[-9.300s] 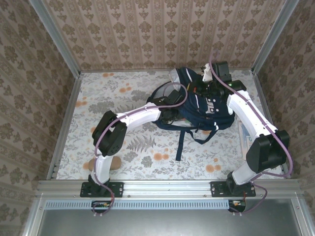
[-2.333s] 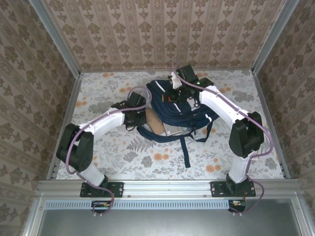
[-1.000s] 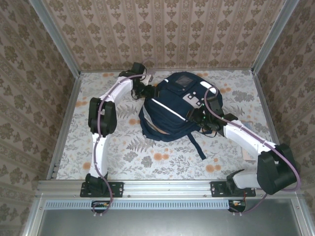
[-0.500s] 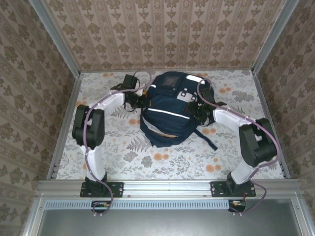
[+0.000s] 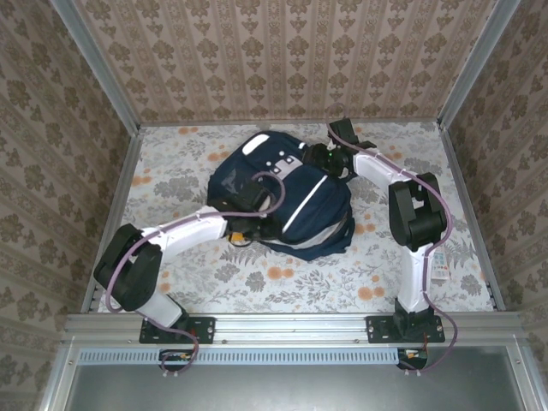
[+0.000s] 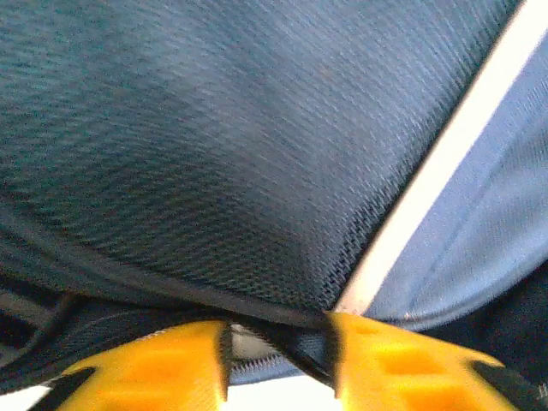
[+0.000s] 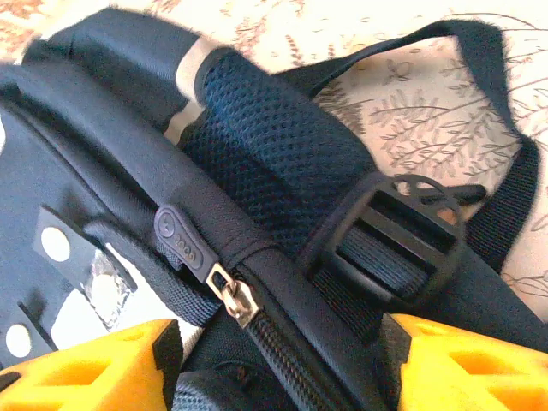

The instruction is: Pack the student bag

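Floral table (image 5: 171, 184) holds the student bag (image 5: 282, 193), left hand (image 6: 278, 360) opening at its edge, right hand (image 7: 282, 368) open around its zipper.

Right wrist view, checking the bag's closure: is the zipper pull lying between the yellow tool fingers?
Yes, the metal zipper pull sits on the student bag between the two yellow fingers.

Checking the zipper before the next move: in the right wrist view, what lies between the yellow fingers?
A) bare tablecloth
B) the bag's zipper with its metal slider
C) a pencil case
B: the student bag zipper slider sits between the right gripper fingers.
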You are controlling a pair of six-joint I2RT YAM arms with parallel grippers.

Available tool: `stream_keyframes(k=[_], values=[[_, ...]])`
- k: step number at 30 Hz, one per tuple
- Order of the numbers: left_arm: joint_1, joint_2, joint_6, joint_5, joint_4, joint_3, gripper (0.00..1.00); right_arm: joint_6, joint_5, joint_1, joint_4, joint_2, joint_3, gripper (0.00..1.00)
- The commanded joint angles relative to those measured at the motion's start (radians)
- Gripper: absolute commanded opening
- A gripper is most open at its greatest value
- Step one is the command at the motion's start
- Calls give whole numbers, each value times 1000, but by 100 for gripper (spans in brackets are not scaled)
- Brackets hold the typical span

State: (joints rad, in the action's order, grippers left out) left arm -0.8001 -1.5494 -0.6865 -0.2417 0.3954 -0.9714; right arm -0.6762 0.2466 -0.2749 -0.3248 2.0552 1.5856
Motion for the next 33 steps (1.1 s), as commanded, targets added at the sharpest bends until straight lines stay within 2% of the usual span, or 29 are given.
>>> stream_keyframes(k=[1, 4, 10, 12, 17, 20, 23, 28, 33], values=[[-45, 5, -66, 62, 49, -60, 52, 46, 67, -9, -113, -52, 14, 66], [-51, 20, -63, 91, 89, -85, 65, 67, 17, 20, -135, -153, -52, 67], [-50, 59, -29, 122, 155, -140, 86, 96, -95, 123, -184, -431, -261, 67], [-50, 77, -16, 140, 176, -161, 99, 102, -134, 176, -205, -525, -336, 68], [-35, 123, 30, 172, 194, -218, 100, 98, -181, 386, -238, -734, -544, 69], [-15, 138, 43, 174, 197, -241, 100, 92, -189, 522, -257, -783, -622, 69], [9, 148, 42, 161, 193, -246, 100, 74, -236, 610, -235, -806, -684, 69], [23, 192, 41, 147, 174, -222, 100, 79, -284, 732, -218, -752, -714, 70], [39, 238, 38, 138, 163, -179, 100, 103, -284, 790, -220, -620, -695, 71]])
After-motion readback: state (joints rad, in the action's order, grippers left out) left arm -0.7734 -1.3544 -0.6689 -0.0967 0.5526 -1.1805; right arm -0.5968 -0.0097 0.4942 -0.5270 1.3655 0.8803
